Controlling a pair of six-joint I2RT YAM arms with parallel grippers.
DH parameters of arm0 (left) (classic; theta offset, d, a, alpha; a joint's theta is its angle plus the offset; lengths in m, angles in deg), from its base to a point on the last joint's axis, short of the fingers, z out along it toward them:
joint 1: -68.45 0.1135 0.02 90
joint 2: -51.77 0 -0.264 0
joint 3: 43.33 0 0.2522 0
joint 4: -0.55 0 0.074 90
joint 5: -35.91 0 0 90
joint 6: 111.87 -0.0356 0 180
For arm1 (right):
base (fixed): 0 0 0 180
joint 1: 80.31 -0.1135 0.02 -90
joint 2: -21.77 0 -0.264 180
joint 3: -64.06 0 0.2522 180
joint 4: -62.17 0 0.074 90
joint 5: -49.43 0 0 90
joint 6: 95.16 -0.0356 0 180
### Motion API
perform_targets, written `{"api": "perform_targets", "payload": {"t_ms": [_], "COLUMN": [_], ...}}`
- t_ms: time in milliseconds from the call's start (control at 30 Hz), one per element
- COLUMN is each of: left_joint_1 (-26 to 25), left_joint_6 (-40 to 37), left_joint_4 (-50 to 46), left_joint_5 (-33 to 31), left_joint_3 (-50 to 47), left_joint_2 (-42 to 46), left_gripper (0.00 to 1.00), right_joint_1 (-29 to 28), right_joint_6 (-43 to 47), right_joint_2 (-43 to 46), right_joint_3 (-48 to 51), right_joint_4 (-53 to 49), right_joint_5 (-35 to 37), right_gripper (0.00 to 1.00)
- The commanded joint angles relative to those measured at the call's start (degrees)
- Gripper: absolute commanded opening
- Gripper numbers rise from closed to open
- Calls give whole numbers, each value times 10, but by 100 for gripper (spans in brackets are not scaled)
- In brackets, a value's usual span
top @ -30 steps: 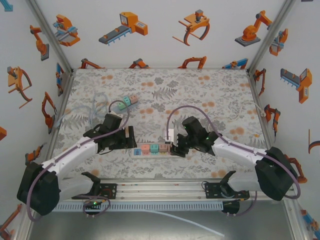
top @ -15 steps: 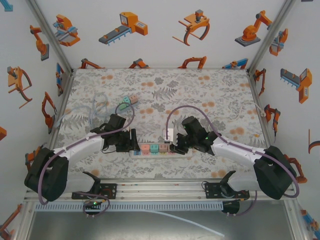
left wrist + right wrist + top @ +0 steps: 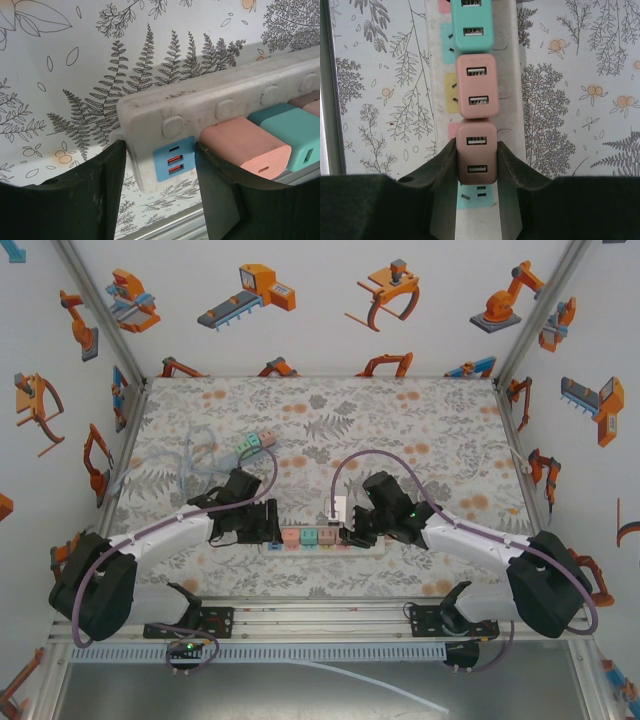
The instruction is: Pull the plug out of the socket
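Pink and boxy, the gripped plug (image 3: 476,160) is found at the near end of the power strip (image 3: 512,75) in the right wrist view, and it's still seated on the strip as far as can be told. It's pinched by the right gripper (image 3: 476,146). A black finger is pressed flat against each side, so the jaws are closed down to the plug's width. Further along the strip a second pink plug (image 3: 476,86) is lined up just beside it, with a teal plug (image 3: 472,25) after that.

From the top camera, the right gripper (image 3: 352,532) is seen at the right end of the power strip (image 3: 305,538) and the left gripper (image 3: 262,530) at its left end. A small row of green, teal and pink plugs is left lying well apart from the strip, beyond its left end on the far side.

In the left wrist view the left gripper (image 3: 160,150) is spread wide around the left end of the power strip (image 3: 200,105), with the blue USB panel (image 3: 173,159) framed between the fingers. Nothing is clamped there. Whether the strip is being pressed down can't be told.
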Motion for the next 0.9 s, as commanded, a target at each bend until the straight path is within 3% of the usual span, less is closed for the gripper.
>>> {"api": "perform_targets", "payload": {"t_ms": [0, 633, 867], "left_joint_1": [-12, -21, -20], "left_joint_6": [-7, 0, -3], "left_joint_4": [-55, -75, -84], "left_joint_5": [-60, -98, -80], "left_joint_3": [-23, -19, 15], "left_joint_2": [-32, -31, 23], "left_gripper": [53, 51, 53], "right_joint_1": [-4, -4, -4], "right_joint_6": [-15, -37, -134], "right_joint_2": [23, 81, 117], "right_joint_3": [-33, -29, -28], "right_joint_4": [13, 26, 57], "right_joint_5": [-7, 3, 69], "right_gripper": [11, 5, 6]}}
